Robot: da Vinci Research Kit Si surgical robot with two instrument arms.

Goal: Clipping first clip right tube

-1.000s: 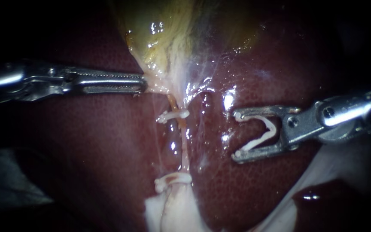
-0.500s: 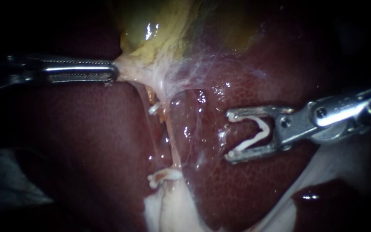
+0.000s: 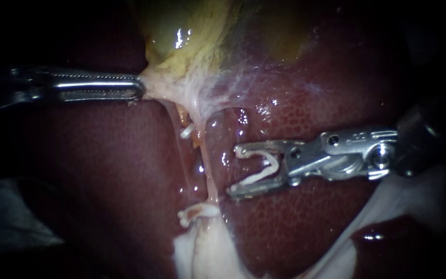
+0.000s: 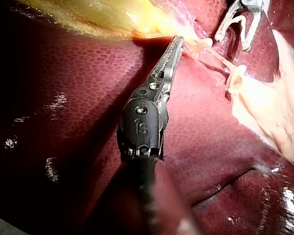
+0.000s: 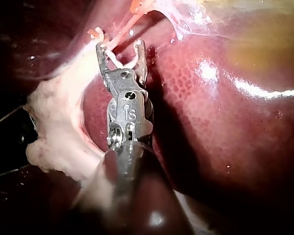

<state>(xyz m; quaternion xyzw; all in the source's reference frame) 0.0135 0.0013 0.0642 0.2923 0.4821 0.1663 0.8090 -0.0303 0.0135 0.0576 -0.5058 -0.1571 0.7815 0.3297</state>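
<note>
So most of what you see is the dark red, wet, finely mottled liver, shiny spots all over it. Sitting at its upper edge is the yellow-green glossy gallbladder, and a thin whitish cobwebby film spreads from the gallbladder's lower end across the liver surface beside it. Down at the liver's lower edge there's a pale, creamy lump of fatty tissue, soft and ragged looking.

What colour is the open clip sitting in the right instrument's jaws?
White. The clip held by the right instrument shows best in the endoscope view.
</note>
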